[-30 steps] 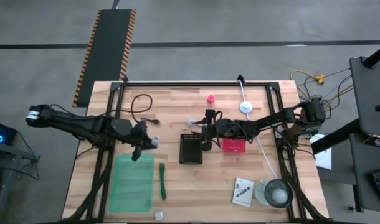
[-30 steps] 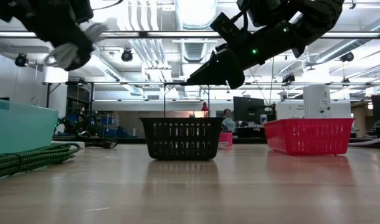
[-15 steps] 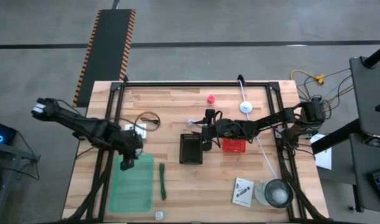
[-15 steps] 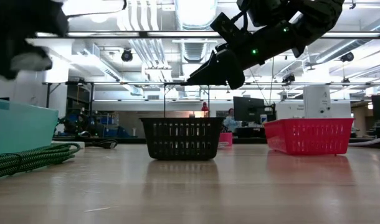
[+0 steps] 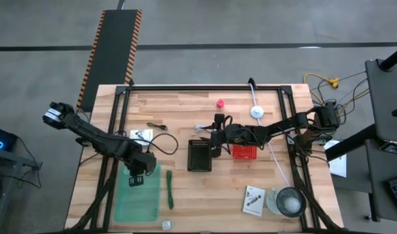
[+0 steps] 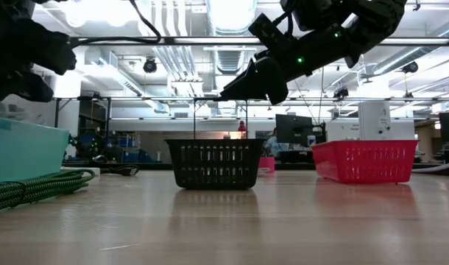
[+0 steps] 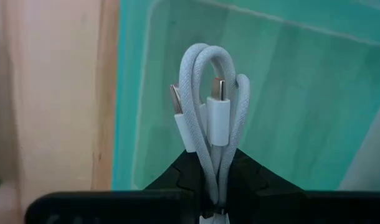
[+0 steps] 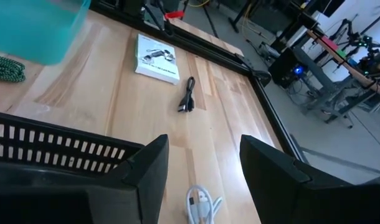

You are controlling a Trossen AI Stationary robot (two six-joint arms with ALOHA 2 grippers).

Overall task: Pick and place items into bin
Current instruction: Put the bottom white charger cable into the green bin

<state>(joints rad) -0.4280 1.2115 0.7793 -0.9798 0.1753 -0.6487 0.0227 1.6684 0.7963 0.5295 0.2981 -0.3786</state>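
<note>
Left wrist view alone shows coiled white cable (image 7: 209, 124) pinched in left gripper (image 5: 136, 179) jaws, over green bin (image 5: 136, 208) at table's near-left | right gripper (image 8: 199, 174) jaws spread, empty, above black basket (image 5: 199, 155), table centre

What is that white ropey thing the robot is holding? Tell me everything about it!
It is a coiled white cable with a woven, braided-looking cover. It is folded into a few tight loops, and two white plugs with metal tips lie side by side between them. The left pincer is shut on its lower end, so the loops stick out beyond the dark fingertips. It hangs over the see-through green plastic bin, touching nothing else.
</note>
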